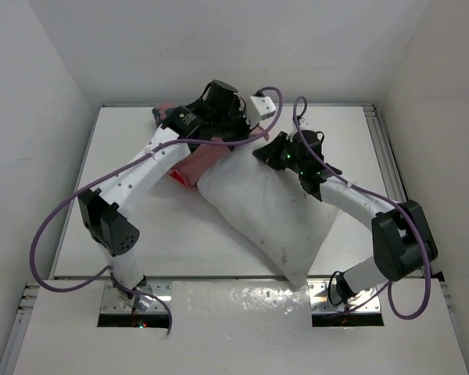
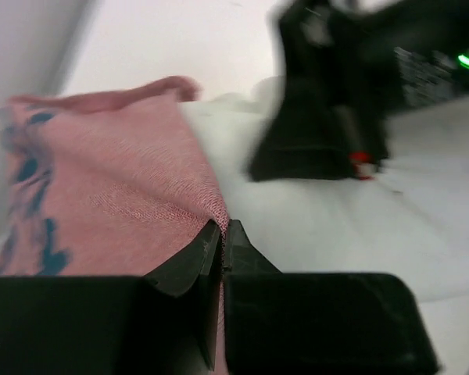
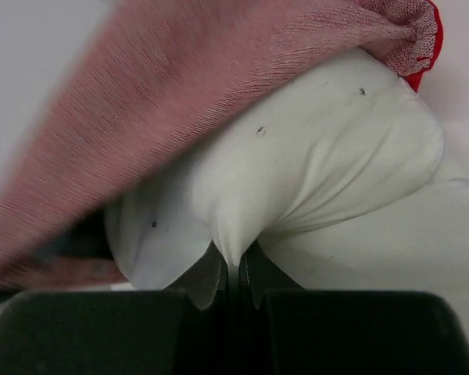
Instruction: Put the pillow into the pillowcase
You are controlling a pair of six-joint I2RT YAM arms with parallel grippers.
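Top external: pillow (image 1: 270, 212) lying diagonal, far corner under pillowcase (image 1: 189, 166) edge, bare table (image 1: 176, 234) left of pillow; left gripper (image 2: 223, 232) pinching pillowcase, right gripper (image 3: 234, 267) pinching pillow.

Across the middle of the frame, plump white pillow (image 1: 270, 211), slanted from upper centre down toward lower right on the white table (image 1: 180, 234). At its upper left end, pink-red pillowcase (image 1: 189, 166), bunched, mostly hidden under the left arm (image 1: 141, 176). Left gripper (image 1: 242, 134) and right gripper (image 1: 264, 151) close together at the pillow's upper end, fingers too dark to make out. Purple cables (image 1: 51, 234) looped along both arms.
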